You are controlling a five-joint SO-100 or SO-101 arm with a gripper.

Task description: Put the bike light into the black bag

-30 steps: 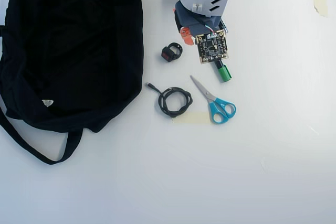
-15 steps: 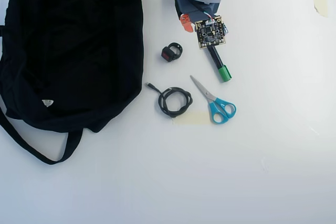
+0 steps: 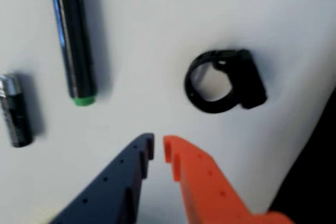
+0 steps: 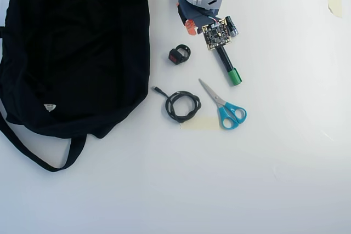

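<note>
1. While nearly closed and empty, the gripper (image 3: 158, 148) hangs above the white bench (image 4: 263, 179).
2. Boxy light (image 4: 179, 55), loop strap attached, lies beside the floppy fabric bag (image 4: 71, 53).

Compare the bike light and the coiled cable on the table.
The bike light is a small boxy piece with a red face and a loop strap; the coiled cable is a thin cord wound in a ring, one end trailing. The light lies nearer the tool; the cable lies beside the scissors. Both are black.
</note>
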